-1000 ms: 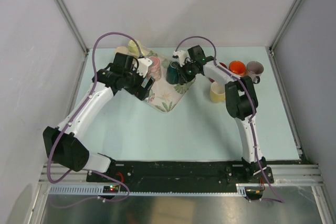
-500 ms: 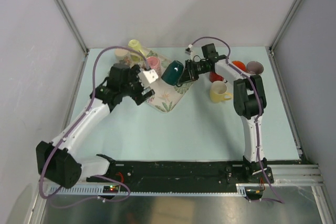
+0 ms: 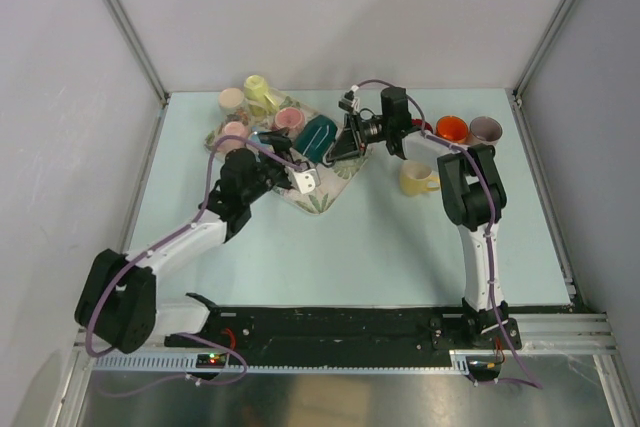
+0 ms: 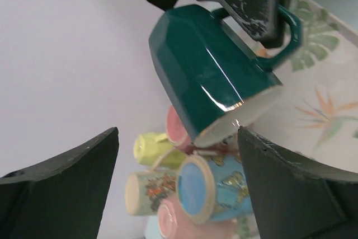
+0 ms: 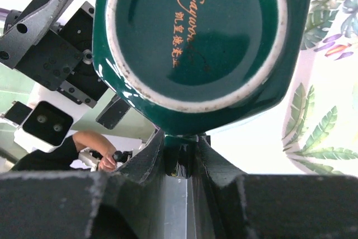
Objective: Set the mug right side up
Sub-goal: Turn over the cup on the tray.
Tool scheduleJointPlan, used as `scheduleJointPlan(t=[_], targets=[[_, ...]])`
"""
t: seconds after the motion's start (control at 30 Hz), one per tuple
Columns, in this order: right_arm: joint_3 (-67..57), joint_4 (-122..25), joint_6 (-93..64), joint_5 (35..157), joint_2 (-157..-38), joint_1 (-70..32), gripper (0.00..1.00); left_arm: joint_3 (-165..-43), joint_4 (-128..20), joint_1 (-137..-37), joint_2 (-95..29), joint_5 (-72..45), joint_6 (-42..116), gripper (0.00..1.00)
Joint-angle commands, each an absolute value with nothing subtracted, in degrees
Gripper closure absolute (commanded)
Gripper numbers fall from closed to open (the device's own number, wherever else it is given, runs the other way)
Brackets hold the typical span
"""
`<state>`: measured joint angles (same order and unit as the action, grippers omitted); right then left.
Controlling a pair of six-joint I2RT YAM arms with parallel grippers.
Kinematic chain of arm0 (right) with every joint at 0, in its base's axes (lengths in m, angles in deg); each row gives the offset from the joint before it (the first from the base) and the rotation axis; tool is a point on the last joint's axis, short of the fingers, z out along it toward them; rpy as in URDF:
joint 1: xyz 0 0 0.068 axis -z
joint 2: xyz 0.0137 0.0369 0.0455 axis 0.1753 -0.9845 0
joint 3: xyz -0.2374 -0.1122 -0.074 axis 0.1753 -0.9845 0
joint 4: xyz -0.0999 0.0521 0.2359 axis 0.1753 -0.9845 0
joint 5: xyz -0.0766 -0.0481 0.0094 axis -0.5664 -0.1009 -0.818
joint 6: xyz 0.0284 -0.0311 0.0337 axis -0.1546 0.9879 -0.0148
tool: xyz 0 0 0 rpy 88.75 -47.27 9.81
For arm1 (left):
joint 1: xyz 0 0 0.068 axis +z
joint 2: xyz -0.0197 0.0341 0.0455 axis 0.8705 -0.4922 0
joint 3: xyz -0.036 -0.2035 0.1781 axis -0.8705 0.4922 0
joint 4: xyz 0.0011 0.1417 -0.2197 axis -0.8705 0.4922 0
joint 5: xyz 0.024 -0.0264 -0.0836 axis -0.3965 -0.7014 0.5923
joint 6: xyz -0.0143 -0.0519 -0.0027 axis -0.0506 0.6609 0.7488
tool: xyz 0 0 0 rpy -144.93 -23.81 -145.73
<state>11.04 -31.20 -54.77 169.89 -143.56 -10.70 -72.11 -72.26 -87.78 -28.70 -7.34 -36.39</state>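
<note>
Pale green surface between white walls. Pressed together on the thin looped handle, right fingers carrying the dark green faceted ceramic mug, glossy outside, cream inside. Held in the air over the flat leaf-printed tray, long axis close to level: unglazed foot ring toward the right wrist, mouth away toward the left arm, seemingly a little downward. Spread wide and holding nothing, left fingers just beside that mouth. Likely mid-turn; needs a roll of the right wrist to bring the mouth up. Beyond, huddled small pink, yellow and blue-lined mugs; well apart, cream-yellow mug standing upright.
</note>
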Motion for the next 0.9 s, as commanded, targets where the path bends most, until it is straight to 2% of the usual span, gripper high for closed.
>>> scheduleJointPlan(t=[0.0, 0.2, 0.37, 0.43, 0.47, 0.5, 0.57, 0.67, 0.73, 0.87], targets=[[11.6, -21.8, -59.9, 182.8, -138.4, -11.0, 1.0, -73.8, -87.0, -88.8, -33.0, -6.5, -41.4, 0.14], [12.2, -22.3, -60.9, 184.2, -138.9, -11.2, 1.0, -74.5, -97.6, -89.0, -41.1, -7.8, -46.3, 0.42], [12.6, -23.1, -61.1, 184.1, -139.7, -11.1, 1.0, -75.4, -101.4, -89.0, -43.3, -6.8, -46.0, 0.77], [12.4, -23.1, -60.9, 183.5, -139.8, -10.8, 0.96, -75.6, -101.6, -89.0, -43.2, -6.9, -44.1, 0.92], [12.3, -23.1, -60.6, 182.9, -139.8, -10.7, 0.91, -75.7, -101.6, -89.0, -42.8, -7.2, -42.8, 0.96], [12.2, -23.3, -59.9, 182.1, -139.7, -10.4, 0.87, -75.7, -101.5, -89.0, -42.4, -7.5, -40.5, 0.98], [12.1, -25.3, -57.3, 179.9, -139.5, -10.0, 0.71, -76.4, -98.4, -89.0, -40.8, -8.4, -36.2, 0.99], [13.1, -29.2, -53.1, 176.1, -139.1, -9.5, 0.52, -78.8, -86.9, -89.0, -37.7, -9.1, -30.8, 1.0], [15.5, -37.2, -46.2, 172.1, -138.9, -8.8, 0.45, -80.7, -79.1, -89.0, -35.8, -9.8, -26.9, 1.0], [25.1, -66.8, -18.1, 153.7, -138.2, -8.2, 0.39, -87.3, -60.3, -88.9, -33.5, -10.5, -19.7, 1.0]])
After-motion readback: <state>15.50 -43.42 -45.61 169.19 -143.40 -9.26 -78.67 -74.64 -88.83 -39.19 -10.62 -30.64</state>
